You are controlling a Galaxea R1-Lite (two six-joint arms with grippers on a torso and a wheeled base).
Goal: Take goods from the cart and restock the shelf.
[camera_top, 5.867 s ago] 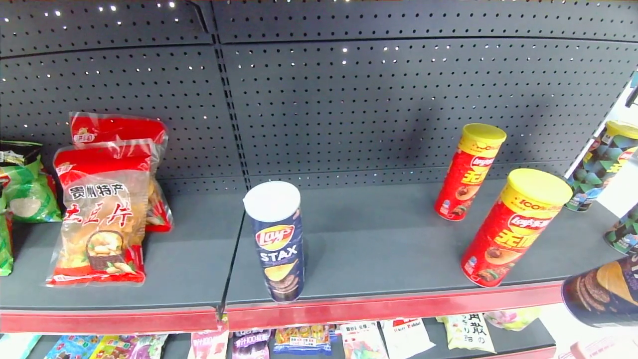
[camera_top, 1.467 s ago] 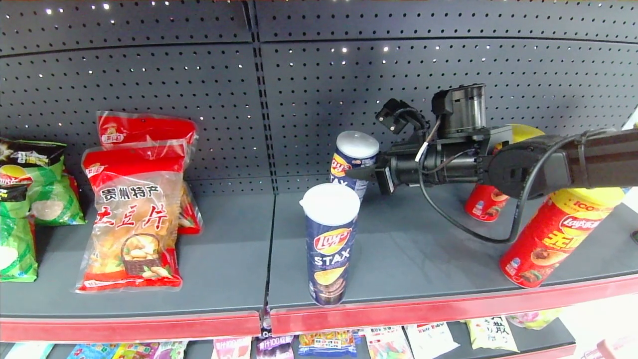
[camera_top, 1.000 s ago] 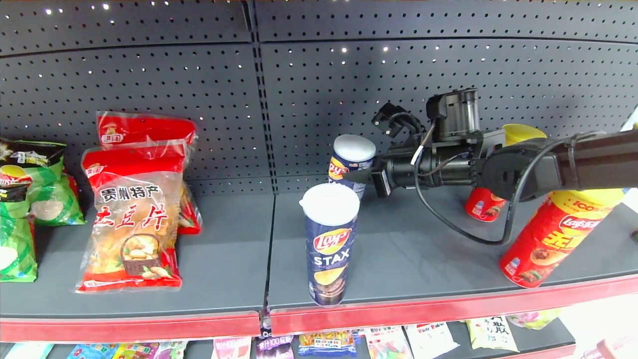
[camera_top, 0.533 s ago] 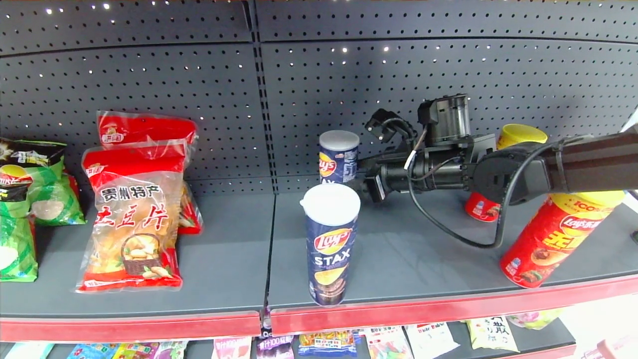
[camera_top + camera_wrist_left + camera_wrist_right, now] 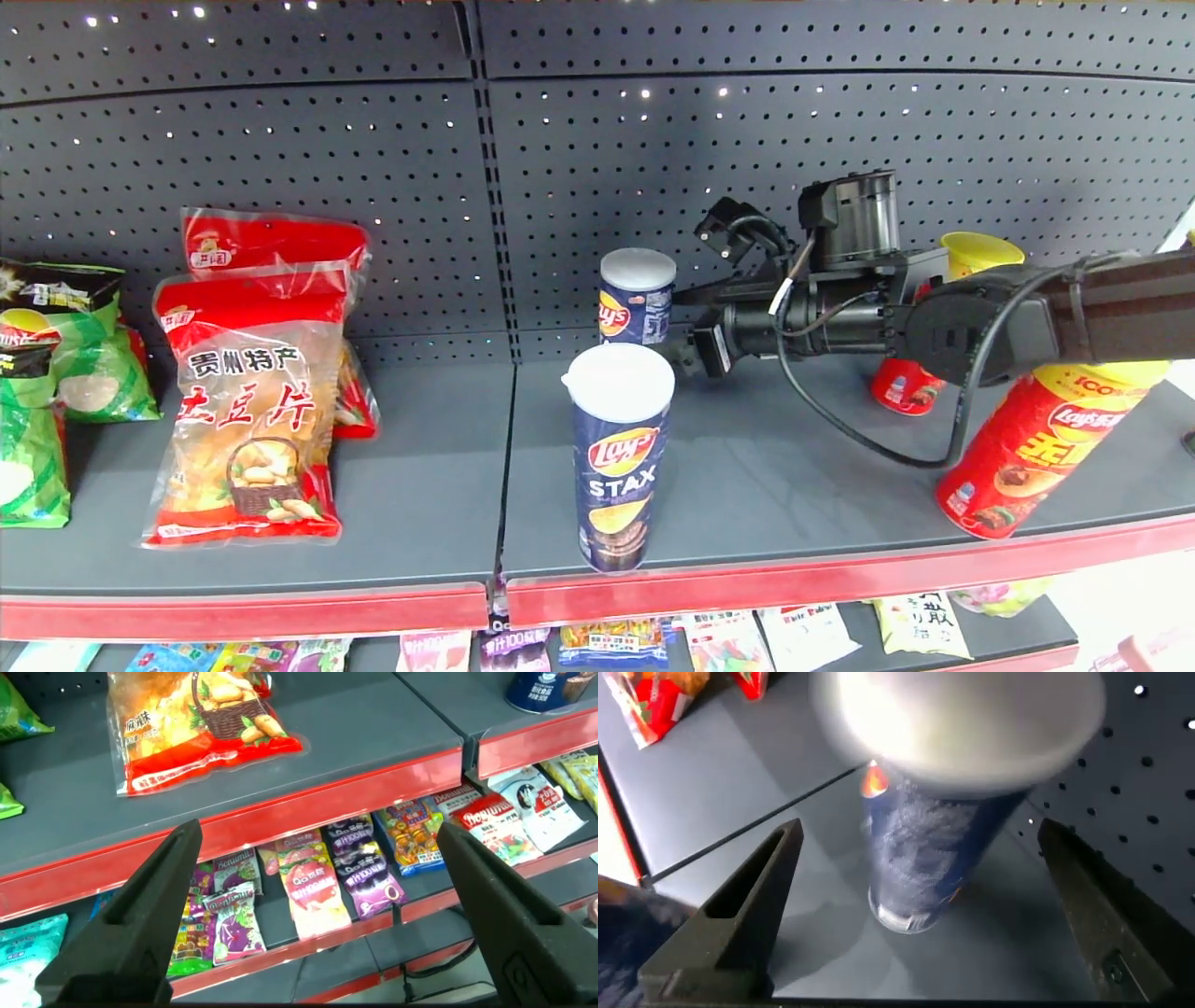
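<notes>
- Right gripper [image 5: 674,327] has its fingers spread wide and grips nothing; the rear blue can [image 5: 637,294] stands just off its tips, and the right wrist view shows a gap between the can and each finger.
- That rear blue can is upright on the shelf [image 5: 747,467], close to the pegboard back panel [image 5: 280,140] and directly behind the front blue can [image 5: 620,457], which stands at the red front edge [image 5: 747,574].
- Left gripper [image 5: 320,826] is likewise spread and empty, held low before the red edge, with small packets [image 5: 318,887] on the tier below showing between its fingers.
- The right arm [image 5: 1027,317] reaches in over the shelf from the right and covers much of the rear red can [image 5: 904,385].
- The front red can [image 5: 1036,448] stands near the edge, below the arm.
- Left of the shelf seam, two red bags [image 5: 243,411] lean one behind the other, and green bags [image 5: 56,373] sit at the far left.
- All four cans are smooth cylinders, the blue ones with flat white lids and the red ones with yellow lids.
- The shelf is matte dark grey, the back panel is pierced by regular holes, and the bags are glossy, crinkled film.
</notes>
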